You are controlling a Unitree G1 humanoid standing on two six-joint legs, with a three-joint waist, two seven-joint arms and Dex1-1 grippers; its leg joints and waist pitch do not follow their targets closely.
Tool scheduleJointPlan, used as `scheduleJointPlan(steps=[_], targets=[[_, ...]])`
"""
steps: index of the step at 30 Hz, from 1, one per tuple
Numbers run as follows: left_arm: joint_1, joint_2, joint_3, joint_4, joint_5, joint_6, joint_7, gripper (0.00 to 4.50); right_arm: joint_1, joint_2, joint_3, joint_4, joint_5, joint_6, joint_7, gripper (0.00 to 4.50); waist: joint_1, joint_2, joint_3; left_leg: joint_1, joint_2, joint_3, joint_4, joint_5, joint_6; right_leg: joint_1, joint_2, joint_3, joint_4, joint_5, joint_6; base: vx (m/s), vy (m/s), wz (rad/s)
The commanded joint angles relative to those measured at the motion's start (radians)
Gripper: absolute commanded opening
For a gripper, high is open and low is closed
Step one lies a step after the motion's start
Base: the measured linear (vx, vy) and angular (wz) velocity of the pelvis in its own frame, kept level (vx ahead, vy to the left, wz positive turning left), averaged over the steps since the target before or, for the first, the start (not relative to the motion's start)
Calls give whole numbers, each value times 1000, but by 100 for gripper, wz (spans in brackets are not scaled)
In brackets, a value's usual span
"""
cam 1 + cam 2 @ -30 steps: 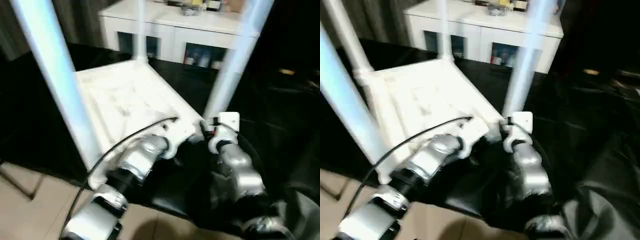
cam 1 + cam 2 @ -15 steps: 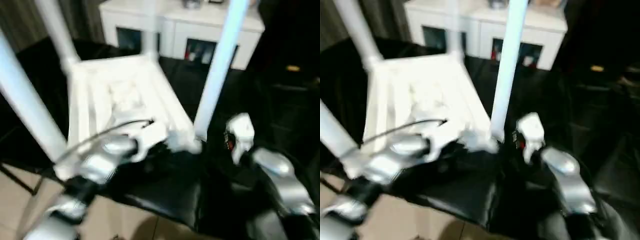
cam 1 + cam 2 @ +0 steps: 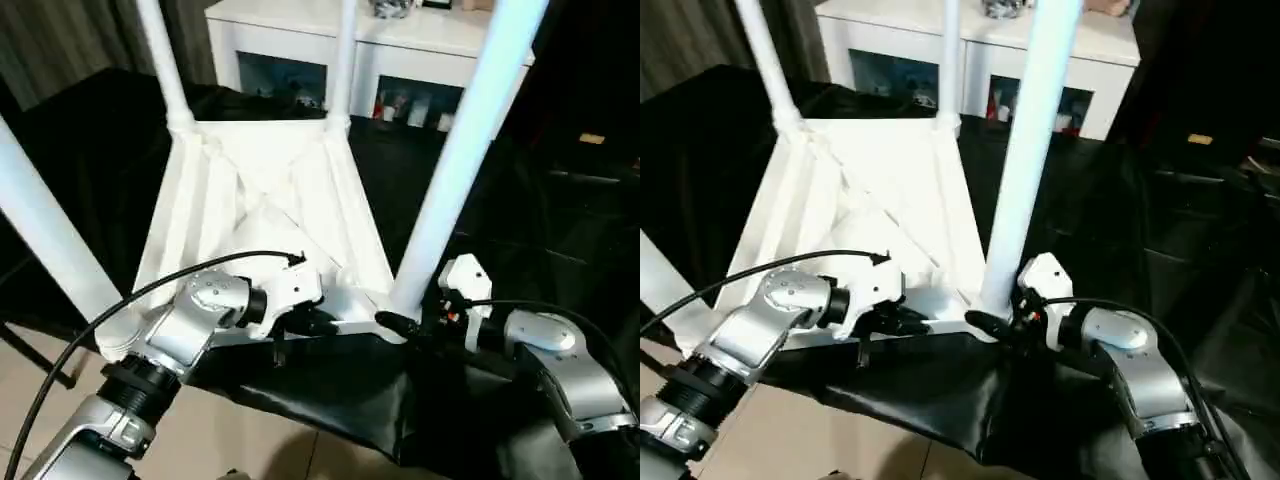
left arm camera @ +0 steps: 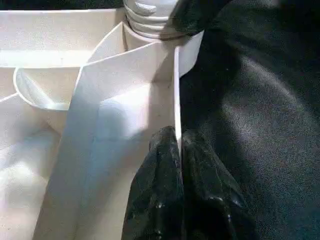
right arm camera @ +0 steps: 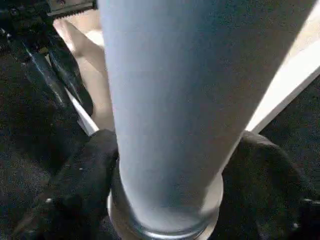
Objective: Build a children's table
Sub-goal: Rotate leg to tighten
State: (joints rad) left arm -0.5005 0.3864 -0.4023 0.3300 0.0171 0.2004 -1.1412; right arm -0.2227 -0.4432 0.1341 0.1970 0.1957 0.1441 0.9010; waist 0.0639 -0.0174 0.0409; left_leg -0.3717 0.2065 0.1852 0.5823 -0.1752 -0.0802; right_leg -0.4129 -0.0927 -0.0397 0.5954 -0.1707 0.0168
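The children's table [image 3: 260, 190] lies upside down on black cloth, its ribbed underside up and four white legs pointing upward. My left gripper [image 3: 315, 322] is shut on the thin near rim of the top, and its black fingers [image 4: 160, 165] pinch that edge. My right gripper [image 3: 405, 312] reaches in from the right to the base of the near right leg [image 3: 460, 170]. One finger [image 5: 85, 175] sits on each side of that leg's collar, pressed against it. The leg's foot is out of view above.
A white cabinet [image 3: 400, 40] with glass-fronted doors stands behind the table. Black cloth [image 3: 330, 400] covers the work surface and hangs over its near edge. Tiled floor [image 3: 40, 400] shows at the lower left. A black cable [image 3: 150, 290] loops over my left forearm.
My right gripper has come in from the right of the near right leg and now straddles its base. The left gripper stays clamped on the rim. The camera has shifted.
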Motion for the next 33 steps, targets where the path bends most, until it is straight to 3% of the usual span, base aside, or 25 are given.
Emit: scheduleJointPlan(steps=[1,9,13,16,19,20,23,24,25,27,29,30,31,33], targets=[[-13,-6,-17,-9,6,-8,-8,0,-13,-5,-3,12,-17,-4,-5,336,1,-9,-56,8,18,-1,-70,-240,45,48,-32,27,-61,-193,-210,0,0,0],[-11,6,-21,4,18,-19,-7,0,-14,-26,21,42,-46,-38,14,272,0,-10,-57,7,17,0,-68,-242,48,49,-32,26,-61,-196,-213,0,0,0],[-9,7,-25,8,29,-17,3,0,-13,-27,38,60,-69,-46,7,267,0,-9,-56,8,18,0,-68,-242,50,49,-31,26,-60,-190,-216,0,0,0],[-15,-16,-14,36,50,25,72,0,-21,11,32,108,-98,-9,-92,266,-4,-8,-50,10,16,0,-72,-280,36,45,-30,26,-67,-254,-205,0,0,0],[-42,-94,43,98,36,87,200,0,-35,97,-17,167,-96,63,-262,265,-11,-11,-46,18,14,-4,-77,-366,-1,37,-31,24,-83,-403,-171,0,0,0],[-58,-126,55,128,42,105,255,0,-46,143,-45,190,-82,91,-336,265,-12,-7,-47,19,11,-9,-78,-386,-12,36,-33,21,-87,-444,-151,-59,9,-3],[-97,-219,90,203,47,166,407,0,-87,243,-95,248,-71,126,-515,265,-25,-11,-44,20,9,-13,-79,-433,-27,29,-33,16,-98,-524,-118,-57,9,-3],[-115,-260,108,237,46,184,478,0,-109,281,-114,279,-72,133,-595,265,-29,-5,-43,25,6,-16,-77,-452,-35,23,-34,13,-105,-564,-104,-56,9,-3],[-125,-287,120,258,45,194,524,0,-124,305,-127,301,-73,136,-646,264,-35,-11,-44,27,3,-18,-74,-460,-31,25,-33,7,-113,-596,-87,-52,11,-3],[-150,-345,126,310,56,209,608,0,-166,364,-164,361,-69,134,-771,264,-39,-7,-47,19,4,-21,-79,-443,-23,30,-34,6,-115,-577,-77,0,0,0],[-181,-431,136,391,79,171,752,0,-228,445,-189,440,-72,108,-899,264,-42,-6,-48,21,1,-22,-79,-451,-20,27,-31,2,-119,-547,-76,0,0,0],[-195,-460,125,422,99,137,797,0,-257,477,-177,472,-85,86,-918,264,-41,-2,-47,26,0,-22,-77,-467,-21,22,-29,0,-122,-555,-74,0,0,0],[-199,-461,112,426,111,124,801,0,-263,483,-166,479,-91,77,-908,264,-43,-7,-46,34,-2,-22,-74,-494,-17,16,-27,-4,-130,-577,-66,0,0,0],[-205,-467,117,431,110,107,811,0,-269,490,-153,481,-93,66,-877,264,-41,-9,-46,27,-3,-25,-78,-493,-1,24,-30,-5,-132,-581,-53,0,0,0]])
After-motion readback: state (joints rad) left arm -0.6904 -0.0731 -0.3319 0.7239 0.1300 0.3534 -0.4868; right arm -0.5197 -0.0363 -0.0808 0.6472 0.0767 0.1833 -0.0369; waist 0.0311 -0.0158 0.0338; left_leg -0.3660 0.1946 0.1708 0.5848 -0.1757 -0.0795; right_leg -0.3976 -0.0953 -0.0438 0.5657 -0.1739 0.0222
